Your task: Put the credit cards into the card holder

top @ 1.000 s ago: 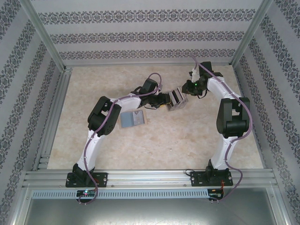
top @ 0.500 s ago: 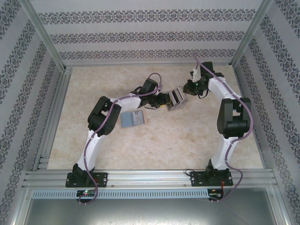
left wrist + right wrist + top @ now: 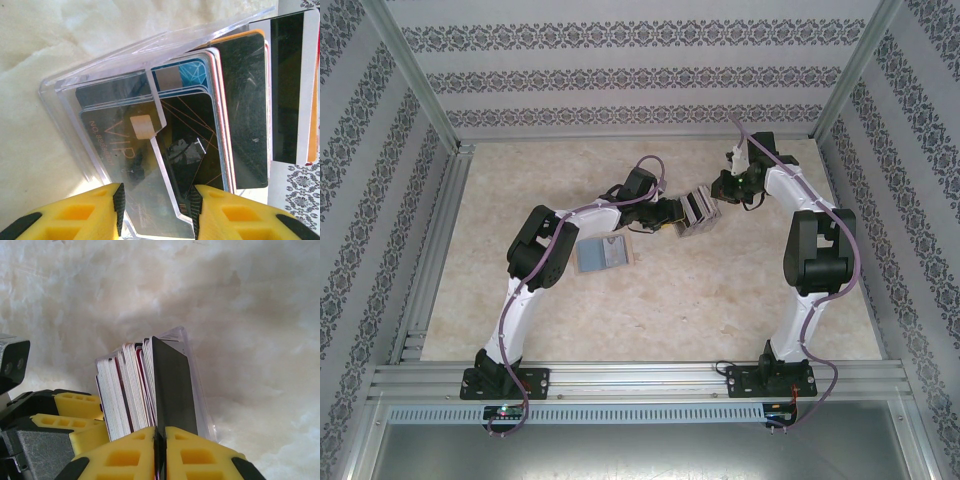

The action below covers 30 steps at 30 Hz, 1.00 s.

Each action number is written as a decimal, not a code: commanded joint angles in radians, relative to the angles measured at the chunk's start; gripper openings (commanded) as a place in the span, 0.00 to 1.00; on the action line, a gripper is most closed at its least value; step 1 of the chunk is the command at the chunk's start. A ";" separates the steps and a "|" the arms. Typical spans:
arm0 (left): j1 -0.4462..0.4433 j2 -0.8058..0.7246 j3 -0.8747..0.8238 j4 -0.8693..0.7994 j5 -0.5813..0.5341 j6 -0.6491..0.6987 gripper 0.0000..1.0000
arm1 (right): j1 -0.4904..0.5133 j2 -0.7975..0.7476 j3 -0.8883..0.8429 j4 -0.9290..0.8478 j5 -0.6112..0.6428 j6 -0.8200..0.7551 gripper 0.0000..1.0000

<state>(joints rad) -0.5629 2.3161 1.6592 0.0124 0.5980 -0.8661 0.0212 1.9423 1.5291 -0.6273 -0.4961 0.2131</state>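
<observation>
change: right gripper has closed slightly since a second ago; no visible shift over the last half second. Left arm, holder and loose card unmoved.
left gripper: fingers clamped on the holder's clear base, mid-table.
right gripper: fingers pinched together on one dark card, edge-on, standing between stack and the holder's clear wall.
holder count: one, clear plastic, between the two grippers.
stack count: many cards packed side by side; exact number unclear.
loose card: bluish, flat on table beside left arm; one or two overlapped, cannot tell.
arms: two.
</observation>
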 commanded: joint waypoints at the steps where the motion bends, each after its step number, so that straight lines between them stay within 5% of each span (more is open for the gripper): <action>1: -0.022 0.016 0.016 0.005 0.014 -0.001 0.42 | -0.005 -0.039 -0.014 0.006 -0.034 0.012 0.14; 9: -0.022 0.016 0.017 0.006 0.014 -0.001 0.42 | -0.009 -0.047 -0.017 0.013 -0.040 0.019 0.20; 30: -0.022 0.008 0.019 0.000 0.014 0.005 0.42 | -0.020 -0.090 -0.024 0.008 0.039 0.000 0.09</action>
<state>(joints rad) -0.5629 2.3161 1.6592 0.0124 0.5980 -0.8658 0.0059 1.9114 1.5169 -0.6186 -0.4778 0.2306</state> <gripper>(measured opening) 0.420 0.090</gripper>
